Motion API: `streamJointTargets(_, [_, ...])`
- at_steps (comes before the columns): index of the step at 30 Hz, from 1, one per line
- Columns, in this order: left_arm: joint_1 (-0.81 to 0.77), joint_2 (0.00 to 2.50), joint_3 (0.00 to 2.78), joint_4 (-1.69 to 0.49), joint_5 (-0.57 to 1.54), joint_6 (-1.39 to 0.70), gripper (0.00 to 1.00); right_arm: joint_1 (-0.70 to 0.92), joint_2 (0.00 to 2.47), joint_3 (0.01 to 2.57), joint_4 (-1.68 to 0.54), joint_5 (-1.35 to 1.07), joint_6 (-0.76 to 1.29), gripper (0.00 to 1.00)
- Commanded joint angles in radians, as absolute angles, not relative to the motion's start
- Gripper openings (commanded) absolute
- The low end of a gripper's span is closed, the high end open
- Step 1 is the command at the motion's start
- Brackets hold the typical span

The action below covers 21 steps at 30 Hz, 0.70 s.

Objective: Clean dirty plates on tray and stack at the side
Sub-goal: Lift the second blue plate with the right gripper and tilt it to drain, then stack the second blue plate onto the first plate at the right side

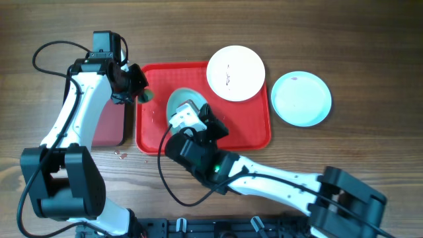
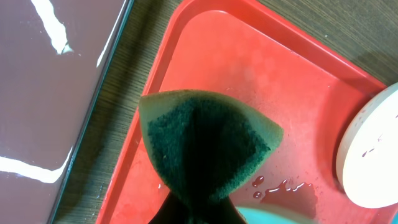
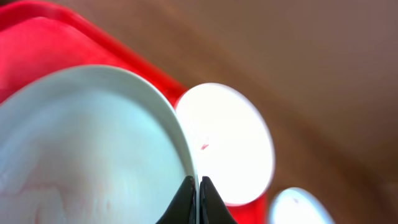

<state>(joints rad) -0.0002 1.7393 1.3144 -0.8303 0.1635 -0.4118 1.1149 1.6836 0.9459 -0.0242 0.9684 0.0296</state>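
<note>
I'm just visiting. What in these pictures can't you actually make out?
Overhead: the right arm covers most of the held mint plate; its smears can't be judged.
Left wrist: the bottom edge cuts off the left fingers pinching the sponge.
Right wrist: the white plate is blurred and glaring; its marks are lost.

A brown wooden table with long plank grain [image 1: 370,39] spreads beneath and around the red tray, softly and evenly lit. To the left of the left jaws lies a glossy maroon rectangular tray with a black rim [image 2: 43,93], with white streaks of light reflected on it.
</note>
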Motion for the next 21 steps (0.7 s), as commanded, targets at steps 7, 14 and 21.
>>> streamJointTargets(7, [-0.004,1.743,1.307,-0.828,0.178,-0.396,0.04,0.662,1.293,0.948,-0.327,-0.051,0.455,0.04])
streamJointTargets(14, [-0.004,1.743,1.307,-0.828,0.178,-0.396,0.04,0.065,1.136,0.947,-0.592,-0.038,0.507,0.04])
streamJointTargets(21, [-0.004,1.743,1.307,-0.828,0.178,-0.396,0.04,-0.253,1.477,0.947,-0.583,0.034,0.496,0.04])
